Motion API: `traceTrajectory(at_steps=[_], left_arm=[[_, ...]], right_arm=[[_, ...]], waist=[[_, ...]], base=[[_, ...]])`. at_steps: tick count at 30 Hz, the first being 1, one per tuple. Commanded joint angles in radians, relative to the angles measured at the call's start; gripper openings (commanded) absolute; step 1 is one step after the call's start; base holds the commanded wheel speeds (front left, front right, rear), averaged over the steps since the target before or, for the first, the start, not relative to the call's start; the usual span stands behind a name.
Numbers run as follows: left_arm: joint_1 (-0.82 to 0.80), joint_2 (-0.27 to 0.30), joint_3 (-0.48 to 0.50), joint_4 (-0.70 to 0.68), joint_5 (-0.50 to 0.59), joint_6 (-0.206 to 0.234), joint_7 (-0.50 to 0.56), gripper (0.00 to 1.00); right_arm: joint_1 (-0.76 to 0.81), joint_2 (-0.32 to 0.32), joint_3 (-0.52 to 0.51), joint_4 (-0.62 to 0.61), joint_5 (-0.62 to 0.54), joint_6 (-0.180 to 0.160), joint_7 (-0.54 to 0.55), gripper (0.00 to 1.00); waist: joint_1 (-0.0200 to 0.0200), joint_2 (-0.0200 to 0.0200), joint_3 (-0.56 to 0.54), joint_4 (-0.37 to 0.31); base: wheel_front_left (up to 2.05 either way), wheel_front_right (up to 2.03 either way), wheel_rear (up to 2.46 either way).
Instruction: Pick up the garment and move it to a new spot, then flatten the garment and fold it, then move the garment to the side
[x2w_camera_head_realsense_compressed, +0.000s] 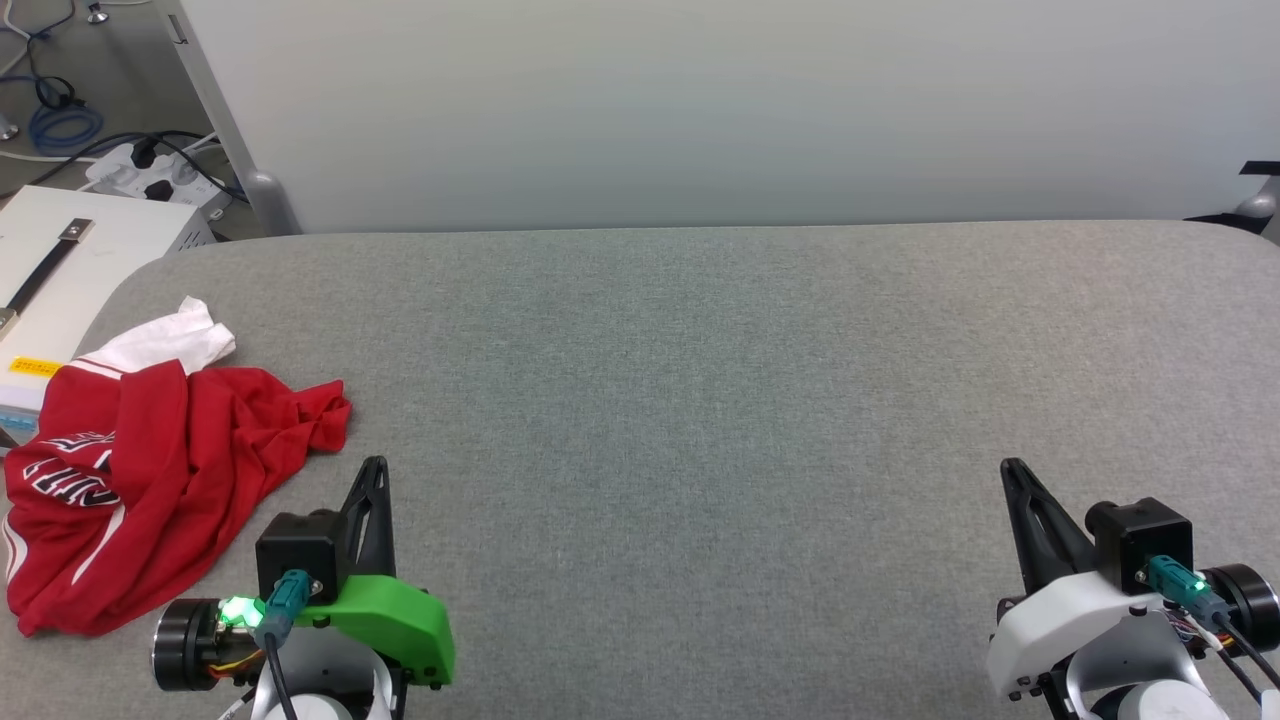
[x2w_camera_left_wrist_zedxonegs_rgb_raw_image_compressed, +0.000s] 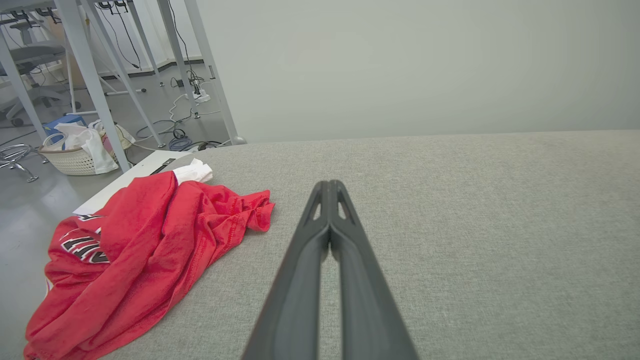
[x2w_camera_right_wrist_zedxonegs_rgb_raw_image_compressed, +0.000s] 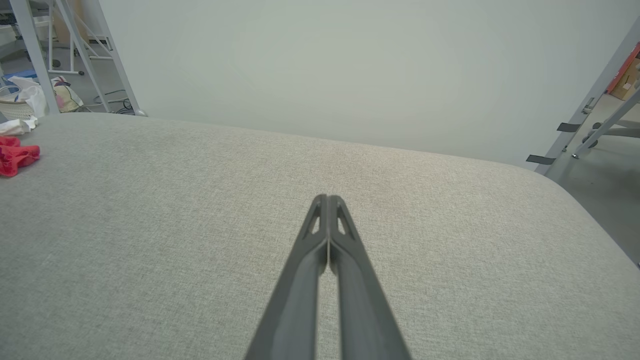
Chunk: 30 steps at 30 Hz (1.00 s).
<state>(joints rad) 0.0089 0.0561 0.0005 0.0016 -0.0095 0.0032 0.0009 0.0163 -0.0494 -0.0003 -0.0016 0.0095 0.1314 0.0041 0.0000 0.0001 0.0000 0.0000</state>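
On the grey surface (x2w_camera_head_realsense_compressed: 700, 400), crumpled jersey (x2w_camera_head_realsense_compressed: 150, 480) at its left edge, left gripper (x2w_camera_head_realsense_compressed: 375, 470) beside it closed and empty, right gripper (x2w_camera_head_realsense_compressed: 1012, 470) far off, closed, empty

Only partial, illegible black-and-white lettering (x2w_camera_head_realsense_compressed: 62, 482) on the garment (x2w_camera_head_realsense_compressed: 200, 450)

Right claw (x2w_camera_right_wrist_zedxonegs_rgb_raw_image_compressed: 328, 199) closed above grey table (x2w_camera_right_wrist_zedxonegs_rgb_raw_image_compressed: 450, 225).

Green-shelled left end effector (x2w_camera_head_realsense_compressed: 374, 470), white-shelled right end effector (x2w_camera_head_realsense_compressed: 1012, 470), teal cable plugs (x2w_camera_head_realsense_compressed: 289, 592)
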Motion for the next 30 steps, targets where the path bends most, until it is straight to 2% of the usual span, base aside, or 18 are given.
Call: traceTrajectory(at_steps=[1,11,12,30], left_arm=[[-0.009,-0.006,0.0,-0.002,0.009,-0.003,-0.001,0.0],[0.0,0.0,0.0,0.0,-0.001,0.0,0.0,0.0],[0.0,0.0,0.0,0.0,-0.001,0.0,0.0,1.0],[-0.015,-0.001,-0.023,0.02,-0.039,-0.01,-0.034,1.0]], right_arm=[[-0.016,-0.001,0.0,0.002,-0.009,-0.001,-0.004,0.0],[0.0,0.0,0.0,0.0,0.001,0.0,0.0,0.0],[0.0,0.0,0.0,0.0,0.001,0.0,0.0,1.0],[-0.01,0.0,-0.003,0.015,0.039,0.0,-0.034,1.0]], waist=[[0.0,-0.0001,0.0,0.0],[0.0,-0.0001,0.0,0.0],[0.0,-0.0001,0.0,0.0],[0.0,-0.0001,0.0,0.002]], base=[[0.0,0.0,0.0],[0.0,0.0,0.0],[0.0,0.0,0.0],[0.0,0.0,0.0]])
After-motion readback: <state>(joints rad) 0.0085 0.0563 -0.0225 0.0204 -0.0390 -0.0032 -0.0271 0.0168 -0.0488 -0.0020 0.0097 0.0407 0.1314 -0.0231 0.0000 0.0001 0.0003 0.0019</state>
